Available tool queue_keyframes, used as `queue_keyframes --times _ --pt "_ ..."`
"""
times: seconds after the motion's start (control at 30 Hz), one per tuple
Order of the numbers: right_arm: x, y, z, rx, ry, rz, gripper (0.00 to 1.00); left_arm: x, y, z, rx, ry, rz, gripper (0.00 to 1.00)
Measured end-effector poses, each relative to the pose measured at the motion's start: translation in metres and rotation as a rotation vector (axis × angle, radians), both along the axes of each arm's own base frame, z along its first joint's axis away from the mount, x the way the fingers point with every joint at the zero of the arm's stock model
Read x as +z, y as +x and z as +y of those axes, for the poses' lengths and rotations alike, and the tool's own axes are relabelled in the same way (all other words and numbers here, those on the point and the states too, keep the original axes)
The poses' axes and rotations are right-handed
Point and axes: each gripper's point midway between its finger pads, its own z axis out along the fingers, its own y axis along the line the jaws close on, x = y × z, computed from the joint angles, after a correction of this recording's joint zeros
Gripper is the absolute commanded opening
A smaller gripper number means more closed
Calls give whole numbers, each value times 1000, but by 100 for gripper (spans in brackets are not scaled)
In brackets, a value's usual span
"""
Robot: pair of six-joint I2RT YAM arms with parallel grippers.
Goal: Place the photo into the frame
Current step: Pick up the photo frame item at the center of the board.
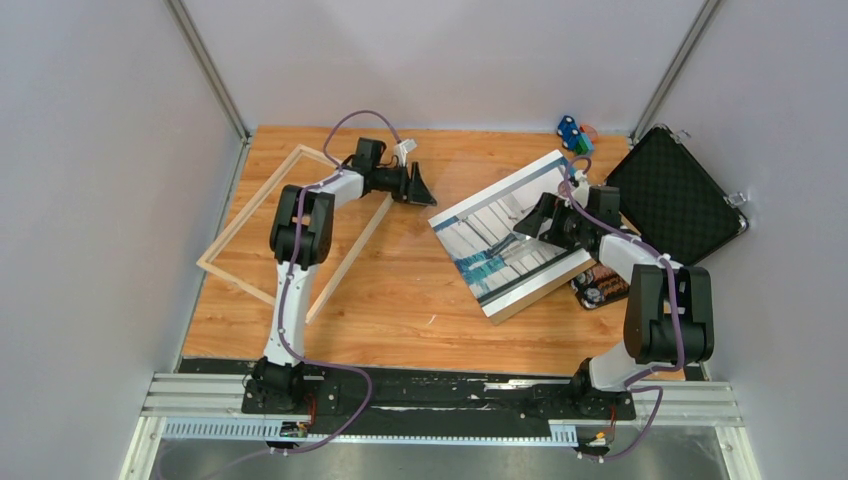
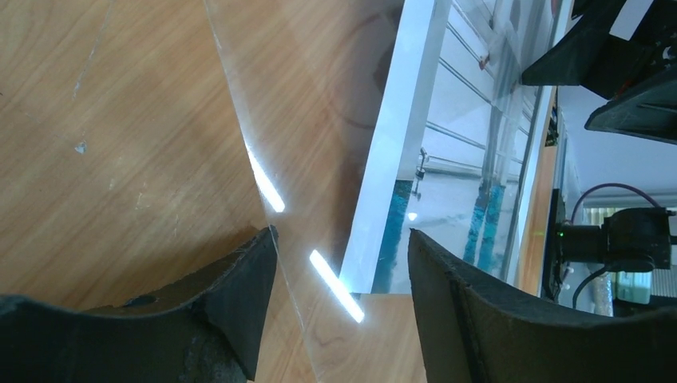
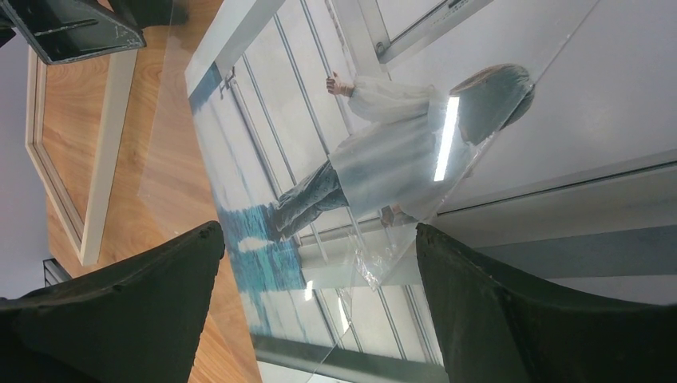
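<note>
The photo [image 1: 510, 235] lies face up at an angle right of the table's middle; it shows a person on pale steps and teal water. The pale wood frame [image 1: 250, 230] lies at the left with bare table showing through it. A clear pane [image 2: 319, 120] lies on the table and overlaps the photo [image 2: 455, 183]. My left gripper [image 1: 420, 188] is by the photo's left corner. Its jaws [image 2: 342, 233] are open, with the pane's edge between them. My right gripper [image 1: 535, 215] hovers open over the photo [image 3: 383, 159], the pane's corner [image 3: 399, 255] between its fingers [image 3: 318, 227]. A frame rail [image 3: 100, 159] shows beyond.
An open black foam-lined case [image 1: 675, 195] sits at the back right. Small blue and green items [image 1: 575, 135] lie by the back wall. A dark object [image 1: 600, 285] lies beside the right arm. A brown board edge [image 1: 530, 305] shows under the photo's near side.
</note>
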Motion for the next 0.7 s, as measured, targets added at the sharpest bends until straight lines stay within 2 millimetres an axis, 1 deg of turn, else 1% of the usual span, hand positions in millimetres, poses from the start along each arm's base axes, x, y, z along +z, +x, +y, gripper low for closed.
queue_keyframes --times 0.03,0.1,0.27,0.5,0.7 --pt "0 0 0 0 0 0 96 0 0 1 -1 -1 2 63" --pt "0 0 0 0 -1 0 96 -1 -1 2 -2 -3 8 61" --pt "0 0 0 -1 -1 -2 96 3 -5 5 -19 -20 21 59" --pt "-1 0 -1 -3 -1 -4 96 20 -7 8 -40 -60 13 49" --pt "-1 1 -2 -4 -1 -8 96 33 -13 9 -53 -96 1 46"
